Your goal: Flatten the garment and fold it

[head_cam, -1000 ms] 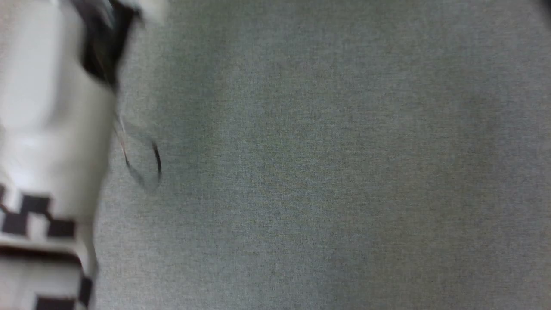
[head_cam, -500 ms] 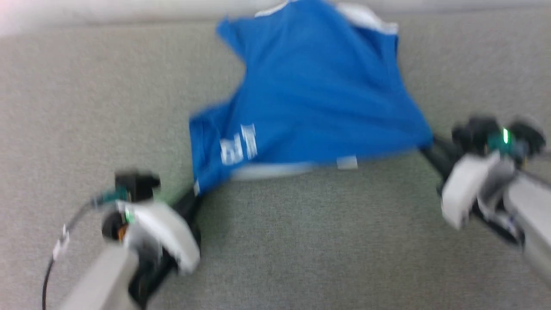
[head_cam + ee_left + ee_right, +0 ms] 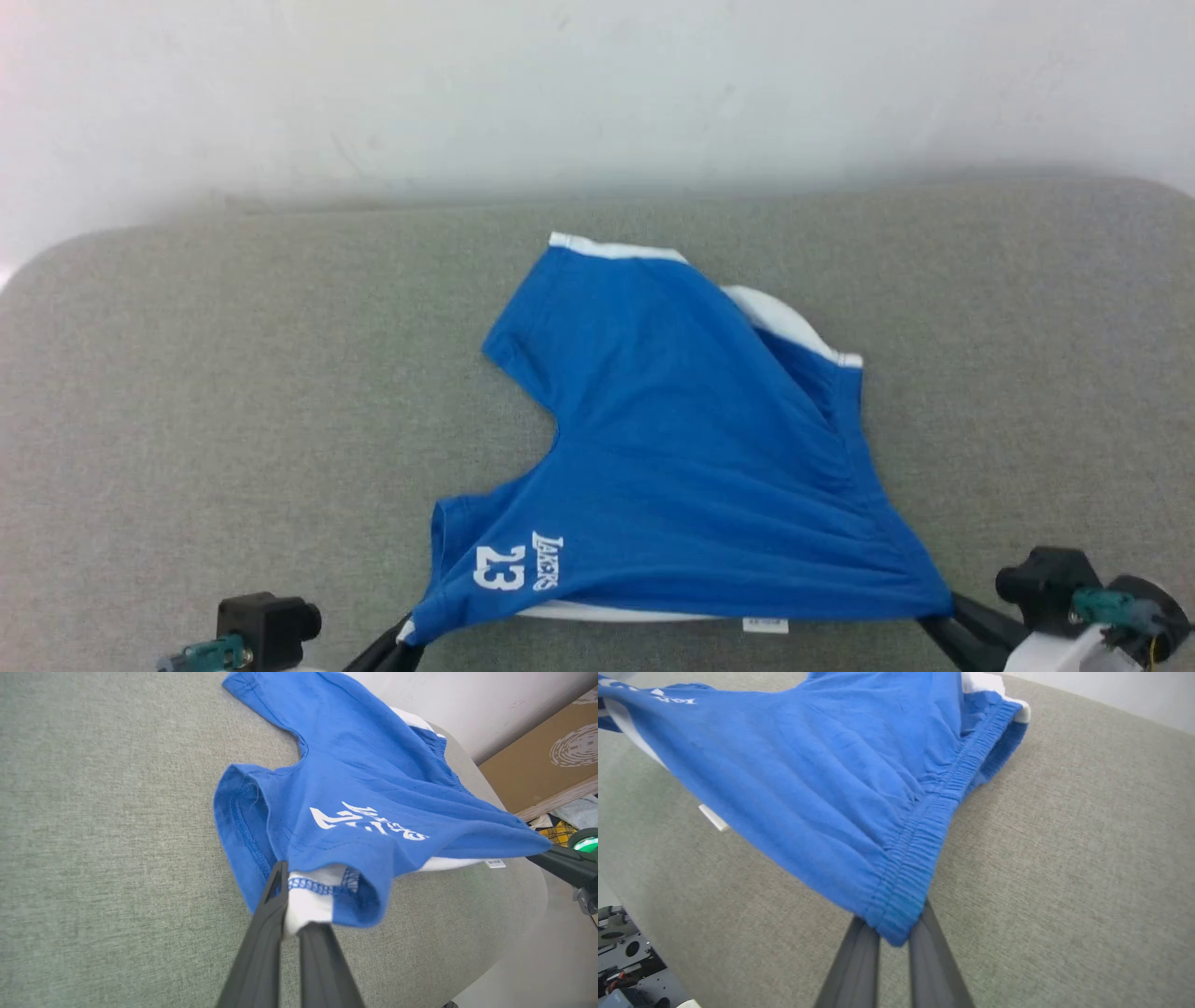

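While taut between fingers, blue garment.

Left gripper: at the near left, fingers angled up and to the right, jaws closed, pinching a white-edged hem corner of the blue shorts. In the left wrist view its two dark fingers lie almost together, with cloth nipped between the tips. Right gripper: at the near right, fingers angled up and to the left, jaws closed on the waistband corner, the elastic bunched at the tips in the right wrist view. Left wrist and right wrist sit low at the near edge, well apart. Each carries a dark block and a teal connector.
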You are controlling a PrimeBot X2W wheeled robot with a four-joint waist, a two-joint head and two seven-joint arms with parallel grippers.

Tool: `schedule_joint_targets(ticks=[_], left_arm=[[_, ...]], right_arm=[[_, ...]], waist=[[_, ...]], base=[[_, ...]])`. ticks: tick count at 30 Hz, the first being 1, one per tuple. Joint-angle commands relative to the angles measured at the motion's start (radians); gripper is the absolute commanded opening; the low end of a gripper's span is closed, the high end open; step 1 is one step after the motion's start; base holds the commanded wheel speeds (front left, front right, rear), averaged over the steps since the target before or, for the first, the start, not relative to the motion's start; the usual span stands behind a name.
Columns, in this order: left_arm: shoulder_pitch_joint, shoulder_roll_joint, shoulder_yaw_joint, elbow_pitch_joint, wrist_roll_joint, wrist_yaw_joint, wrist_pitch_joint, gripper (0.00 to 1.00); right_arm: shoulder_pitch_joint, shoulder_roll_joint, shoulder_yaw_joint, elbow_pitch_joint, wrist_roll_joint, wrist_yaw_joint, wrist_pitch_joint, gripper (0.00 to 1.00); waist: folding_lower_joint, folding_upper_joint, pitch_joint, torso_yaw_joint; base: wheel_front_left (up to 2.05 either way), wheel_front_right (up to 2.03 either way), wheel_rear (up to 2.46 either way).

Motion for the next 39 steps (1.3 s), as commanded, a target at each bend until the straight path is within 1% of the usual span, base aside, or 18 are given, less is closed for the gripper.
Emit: schedule_joint_targets(ticks=[1,3,5,6,8,12,18,19,22,27,29,33,36,39], left_arm=[[0.011,0.022,0.009,-0.022,0.011,0.015,0.004,0.0],[-0.007,0.034,0.01,-0.033,0.037,0.022,0.003,0.0],[-0.049,0.034,0.007,-0.029,0.064,0.022,0.0,0.0],[-0.049,0.034,0.007,-0.029,0.064,0.022,0.0,0.0],[-0.151,0.024,-0.007,0.006,0.112,0.004,0.0,0.0],[-0.32,-0.012,-0.038,0.096,0.17,-0.034,0.006,0.0],[-0.584,-0.086,-0.046,0.285,0.192,-0.098,0.006,0.0],[-0.584,-0.086,-0.046,0.285,0.192,-0.098,0.006,0.0],[-0.726,-0.104,-0.057,0.388,0.223,-0.127,0.019,0.0],[-0.932,-0.128,-0.089,0.582,0.269,-0.167,0.046,0.0],[-0.997,-0.136,-0.1,0.663,0.285,-0.176,0.047,0.0],[-1.089,-0.144,-0.137,0.816,0.316,-0.194,0.058,0.0],[-1.131,-0.156,-0.171,0.914,0.328,-0.204,0.074,0.0],[-1.157,-0.167,-0.195,0.98,0.322,-0.212,0.067,0.0]], right_arm=[[0.045,0.019,-0.043,-0.043,-0.026,-0.002,0.023,0.0],[0.078,0.039,-0.086,-0.087,-0.054,-0.002,0.052,0.0],[0.088,0.061,-0.123,-0.121,-0.08,-0.002,0.081,0.0],[0.088,0.061,-0.123,-0.121,-0.08,-0.002,0.081,0.0],[0.068,0.095,-0.166,-0.152,-0.111,-0.002,0.12,0.0],[-0.001,0.121,-0.19,-0.145,-0.13,-0.002,0.149,0.0],[-0.167,0.132,-0.177,-0.086,-0.149,-0.002,0.169,0.0],[-0.167,0.132,-0.177,-0.086,-0.149,-0.002,0.169,0.0],[-0.271,0.135,-0.14,-0.043,-0.162,-0.002,0.186,0.0],[-0.438,0.177,-0.094,0.056,-0.158,-0.002,0.195,0.0],[-0.497,0.197,-0.073,0.106,-0.153,-0.002,0.194,0.0],[-0.592,0.239,-0.025,0.213,-0.138,-0.002,0.19,0.0],[-0.638,0.251,0.008,0.287,-0.132,-0.002,0.182,0.0],[-0.666,0.26,0.034,0.331,-0.116,-0.002,0.153,0.0]], waist=[[0.0004,-0.0001,-0.051,0.009],[0.0004,-0.0001,-0.053,0.014],[0.0004,-0.0001,-0.048,0.017],[0.0004,-0.0001,-0.048,0.017],[0.0004,-0.0001,-0.026,0.016],[0.0004,-0.0001,0.029,0.001],[0.0004,-0.0001,0.153,-0.045],[0.0004,-0.0001,0.153,-0.045],[0.0004,-0.0001,0.224,-0.074],[0.0004,-0.0001,0.322,-0.124],[0.0004,-0.0001,0.352,-0.143],[0.0004,-0.0001,0.391,-0.171],[0.0004,-0.0001,0.401,-0.177],[0.0004,-0.0001,0.397,-0.178]], base=[[0.0,0.0,0.0],[0.0,0.0,0.0],[0.0,0.0,0.0],[0.0,0.0,0.0],[0.0,0.0,0.0],[0.0,0.0,0.0],[0.0,0.0,0.0],[0.0,0.0,0.0],[0.0,0.0,0.0],[0.0,0.0,0.0],[0.0,0.0,0.0],[0.0,0.0,0.0],[0.0,0.0,0.0],[0.0,0.0,0.0]])
